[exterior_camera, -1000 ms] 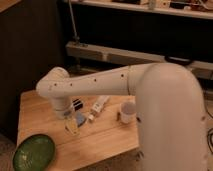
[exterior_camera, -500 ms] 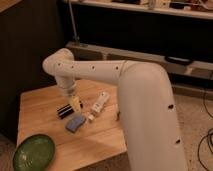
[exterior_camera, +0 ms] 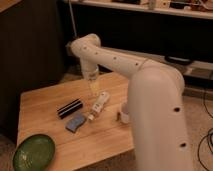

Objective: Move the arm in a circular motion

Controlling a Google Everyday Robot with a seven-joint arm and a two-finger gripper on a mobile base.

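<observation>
**End effector hangs over the far middle of the desk**

End effector (exterior_camera: pixel 93 89) points straight down from the wrist, its pale tip over the wooden desk (exterior_camera: pixel 40 107), near the far end of the white tube (exterior_camera: pixel 99 105). Whether it is touching the desk or the tube cannot be told.

The arm (exterior_camera: pixel 120 62) is glossy white with small dark screw holes. Its thick lower segment rises at the right foreground, bends at a big rounded joint, and a thinner segment runs up and left to a bulbous joint above the desk's far edge. From there the wrist drops vertically to the end effector.

On the desk lie several things. A black bar (exterior_camera: pixel 69 108) sits left of the tube, well apart from the end effector. A blue sponge (exterior_camera: pixel 76 122) lies just in front of the bar, near the tube's lower end. A green plate (exterior_camera: pixel 34 151) rests at the near left corner. A small pale cup (exterior_camera: pixel 123 114) stands just beside the arm's lower segment, partly hidden by it.

Behind the desk runs a dark shelf unit (exterior_camera: pixel 150 25). Black cables (exterior_camera: pixel 206 145) lie on the floor at the right.
</observation>
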